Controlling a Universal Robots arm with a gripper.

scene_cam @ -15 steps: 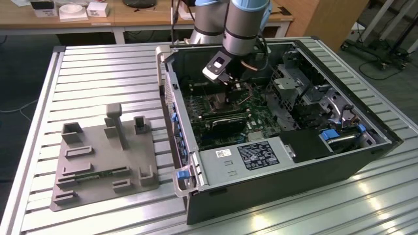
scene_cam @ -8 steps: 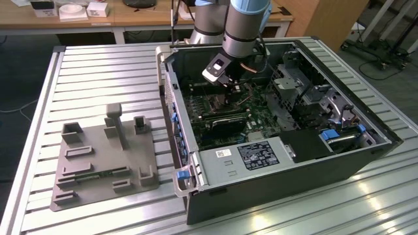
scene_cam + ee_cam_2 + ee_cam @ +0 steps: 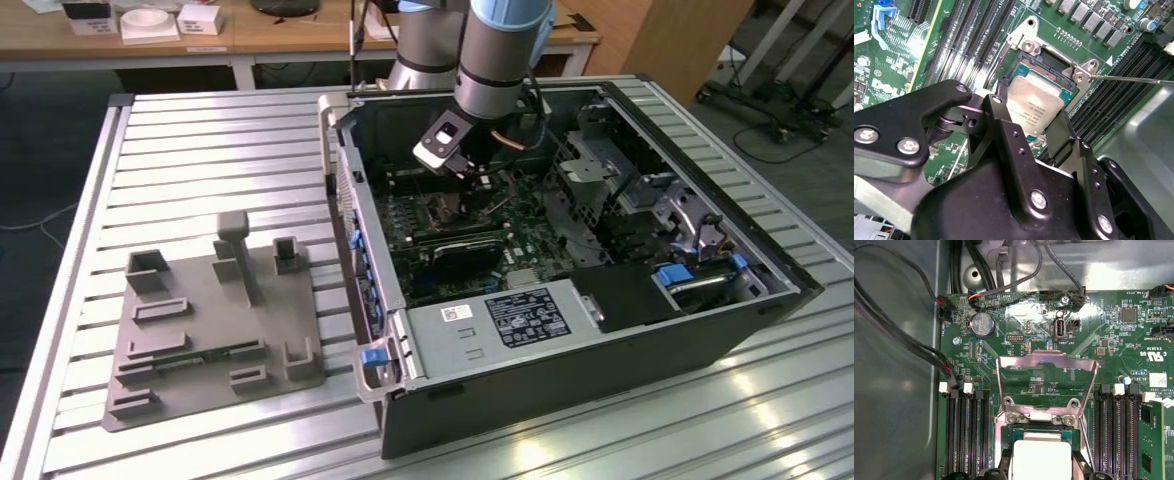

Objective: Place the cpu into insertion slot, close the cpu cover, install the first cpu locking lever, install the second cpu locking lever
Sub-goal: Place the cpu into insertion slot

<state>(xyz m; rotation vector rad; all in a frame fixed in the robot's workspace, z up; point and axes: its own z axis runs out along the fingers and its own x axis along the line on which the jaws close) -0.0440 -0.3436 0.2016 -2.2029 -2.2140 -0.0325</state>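
Observation:
My gripper [image 3: 1029, 119] is shut on the cpu [image 3: 1035, 106], a flat square chip with a silvery top, its black fingers [image 3: 1004, 131] pressing on two opposite edges. The chip hangs slightly tilted just over the insertion slot [image 3: 1046, 64], whose dark pin field and metal rim show beyond it. In the first wrist view the cpu [image 3: 1040, 456] sits over the slot [image 3: 1040, 431], and the cpu cover [image 3: 1046, 360], a silvery frame, stands swung up and open behind it. A thin locking lever [image 3: 1134, 78] sticks out sideways. In the exterior view the gripper [image 3: 461, 168] is deep inside the computer case [image 3: 354, 230].
Long black memory slots [image 3: 966, 435] [image 3: 1116, 430] flank the socket on both sides. Black cables [image 3: 904, 335] run along the case wall near a coin battery [image 3: 983, 325]. A grey fixture tray [image 3: 214, 320] lies on the slatted table, on the exterior view's left.

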